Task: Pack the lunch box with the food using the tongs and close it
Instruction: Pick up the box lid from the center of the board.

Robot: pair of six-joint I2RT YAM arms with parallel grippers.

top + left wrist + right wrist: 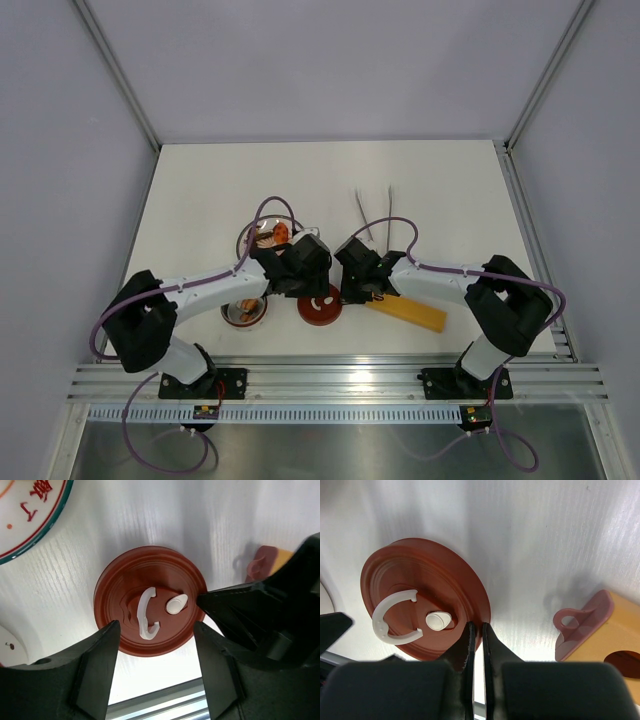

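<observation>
Far edge: table (300,170) open | near edge, middle: lid (320,306) flanked by left gripper (157,652), right gripper (477,629) | right: bar (408,313) blocks

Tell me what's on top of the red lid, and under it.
On the lid: a white curl and a small white knob. It lies flat on the white table, so anything beneath it is covered.

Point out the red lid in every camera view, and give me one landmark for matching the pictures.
Top external: the lid lies low in the centre, just left of the yellow bar.
Left wrist: the lid fills the middle of the picture, white curl up.
Right wrist: the lid takes the left half.
Shared landmark: the yellow bar, at the upper right edge in the left wrist view and at the lower right in the right wrist view.
</observation>
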